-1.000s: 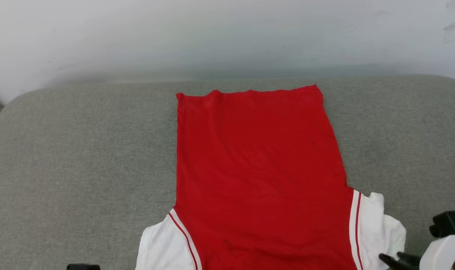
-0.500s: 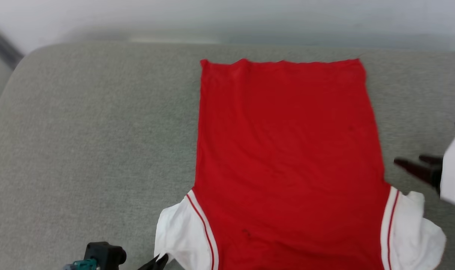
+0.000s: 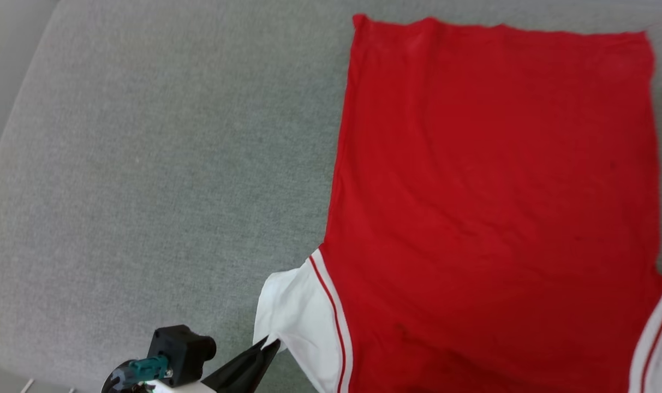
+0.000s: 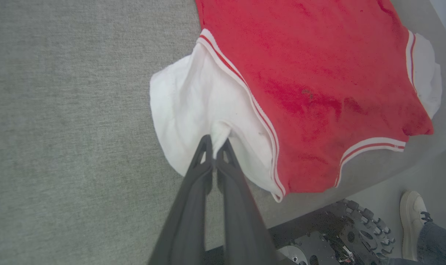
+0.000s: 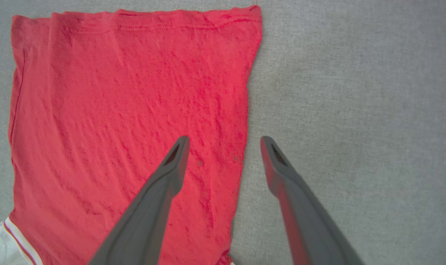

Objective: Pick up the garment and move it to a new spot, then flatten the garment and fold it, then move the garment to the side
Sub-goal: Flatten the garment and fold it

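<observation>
- One red shirt (image 3: 489, 191) with white sleeves lies spread flat on a grey cushion (image 3: 145, 164), its straight hem at the far end and its sleeves at the near end. The side facing up is plain red.
- On the robot's left, the left gripper (image 4: 215, 141) has its jaws closed on a small fold of the white sleeve (image 4: 186, 99), and the cloth bunches up around the fingertips.
- At the shirt's right edge, the right gripper (image 5: 224, 141) has its jaws spread wide and holds nothing. One finger is over the red cloth and the other over bare cushion. They do not touch the fabric.
- At the shirt's other side, the other sleeve (image 4: 427, 73) lies crumpled beside the red body.
- Past the cushion's near edge, the left wrist view shows part of the robot's wheeled base (image 4: 355, 232) and a person's pale shoe (image 4: 410, 217) on the floor.
</observation>
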Controlling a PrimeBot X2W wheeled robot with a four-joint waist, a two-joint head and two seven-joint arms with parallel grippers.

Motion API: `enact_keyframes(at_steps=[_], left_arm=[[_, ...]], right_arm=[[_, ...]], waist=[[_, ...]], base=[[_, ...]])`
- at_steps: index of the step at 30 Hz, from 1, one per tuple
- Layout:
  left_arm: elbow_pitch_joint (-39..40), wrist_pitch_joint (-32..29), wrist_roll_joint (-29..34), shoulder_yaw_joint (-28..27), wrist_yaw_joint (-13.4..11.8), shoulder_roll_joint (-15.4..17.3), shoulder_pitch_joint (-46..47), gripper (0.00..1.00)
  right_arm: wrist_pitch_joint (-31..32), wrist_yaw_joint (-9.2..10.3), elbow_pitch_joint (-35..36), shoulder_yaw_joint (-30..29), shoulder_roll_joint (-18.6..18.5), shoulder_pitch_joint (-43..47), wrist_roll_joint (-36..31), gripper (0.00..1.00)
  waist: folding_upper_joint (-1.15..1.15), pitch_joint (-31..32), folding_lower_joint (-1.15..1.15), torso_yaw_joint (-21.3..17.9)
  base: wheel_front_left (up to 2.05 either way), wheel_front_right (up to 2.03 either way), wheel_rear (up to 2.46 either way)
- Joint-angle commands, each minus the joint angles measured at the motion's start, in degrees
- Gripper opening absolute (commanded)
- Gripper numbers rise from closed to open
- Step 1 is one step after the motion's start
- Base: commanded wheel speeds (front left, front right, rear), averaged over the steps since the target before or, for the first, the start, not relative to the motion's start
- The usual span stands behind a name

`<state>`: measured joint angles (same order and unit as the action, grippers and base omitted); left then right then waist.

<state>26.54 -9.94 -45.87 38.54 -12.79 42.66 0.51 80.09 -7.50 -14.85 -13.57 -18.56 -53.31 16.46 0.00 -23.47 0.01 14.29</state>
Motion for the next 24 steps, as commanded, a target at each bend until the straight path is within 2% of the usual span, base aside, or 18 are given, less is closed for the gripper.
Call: enact_keyframes(at_steps=[1,11,16,24], left_arm=[[0.3,-0.1,0.5,0.1,0.1,-0.2,1.0,0.00],[1.1,0.2,1.9,0.6,1.1,-2.1,4.7,0.00],[0.9,0.3,1.6,1.0,1.4,-3.1,5.4,0.00],[0.3,0.6,1.8,1.4,1.5,-4.3,5.9,0.00]], right_arm=[[0.0,0.02,-0.9,-0.5,0.2,-1.8,-1.1,1.00],[-2.4,0.02,-9.6,-5.8,1.6,-13.7,-11.4,1.00],[-3.7,0.02,-12.4,-6.3,1.9,-15.3,-14.5,1.00],[-4.4,0.02,-16.1,-5.3,1.8,-14.1,-15.9,1.00]], waist=[[0.00,-3.1,-0.01,2.4],[0.00,-9.5,-0.01,6.0],[0.00,-10.9,-0.01,7.2],[0.00,-12.1,-0.01,8.2]], base=[[0.00,0.00,0.00],[0.00,0.00,0.00],[0.00,0.00,0.00],[0.00,0.00,0.00]])
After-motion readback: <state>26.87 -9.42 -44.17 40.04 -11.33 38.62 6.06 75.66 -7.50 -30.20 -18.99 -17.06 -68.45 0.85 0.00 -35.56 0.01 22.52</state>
